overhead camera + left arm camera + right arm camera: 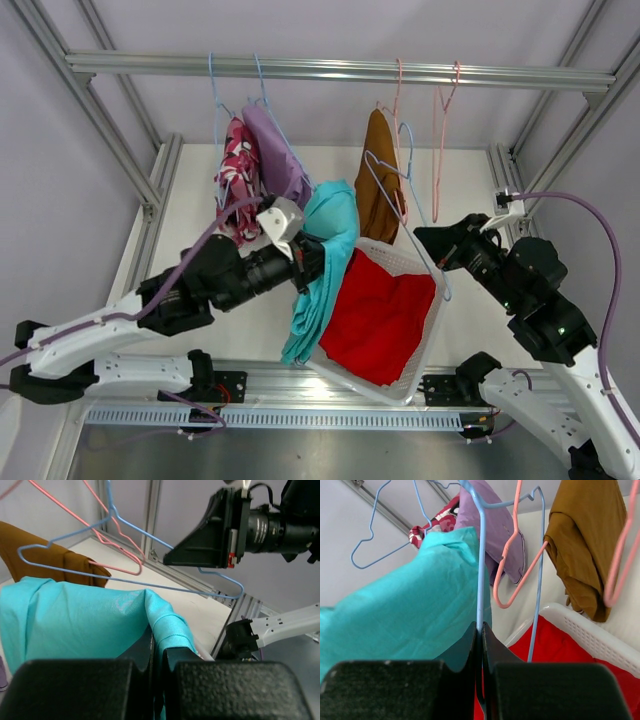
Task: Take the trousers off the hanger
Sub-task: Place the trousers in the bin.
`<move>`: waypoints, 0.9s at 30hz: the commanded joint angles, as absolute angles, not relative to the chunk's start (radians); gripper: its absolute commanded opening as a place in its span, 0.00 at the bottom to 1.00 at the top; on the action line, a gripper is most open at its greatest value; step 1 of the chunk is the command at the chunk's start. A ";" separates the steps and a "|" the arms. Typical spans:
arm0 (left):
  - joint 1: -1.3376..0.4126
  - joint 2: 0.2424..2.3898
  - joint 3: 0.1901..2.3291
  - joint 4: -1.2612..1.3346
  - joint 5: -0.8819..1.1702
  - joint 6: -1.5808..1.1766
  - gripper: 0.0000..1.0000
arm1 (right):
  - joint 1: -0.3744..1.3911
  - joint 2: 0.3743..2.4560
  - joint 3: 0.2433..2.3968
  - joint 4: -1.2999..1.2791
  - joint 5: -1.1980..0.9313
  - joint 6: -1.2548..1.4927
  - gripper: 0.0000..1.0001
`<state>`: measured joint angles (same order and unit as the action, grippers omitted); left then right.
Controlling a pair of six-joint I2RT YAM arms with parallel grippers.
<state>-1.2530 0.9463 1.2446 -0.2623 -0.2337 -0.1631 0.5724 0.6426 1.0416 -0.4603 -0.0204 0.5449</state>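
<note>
While clamped on a fold of the teal trousers [322, 270], left gripper [159, 665] holding them up just beside the basket [590, 632], with the red trousers [378, 312] already lying inside: one pair done, a second judged nearly so. Just beyond, right gripper [480, 635] pinched together on the wire of the blue hanger [481, 570]; teal cloth fully clear of that wire or not: cannot tell. Farthest, under the rail [340, 68], rust-brown trousers [378, 175], lilac trousers [272, 150] and camouflage trousers [236, 175] hanging on their hangers, three pairs left.
</note>
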 commanded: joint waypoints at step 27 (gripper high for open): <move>-1.454 1.368 1.164 -0.020 -0.374 -0.268 0.01 | 0.563 0.500 1.198 -0.660 0.152 0.446 0.00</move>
<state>-1.4425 1.3678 1.0794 -0.0772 -0.3443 -0.2607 0.5549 0.5095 1.1904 -0.6655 0.1192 0.4698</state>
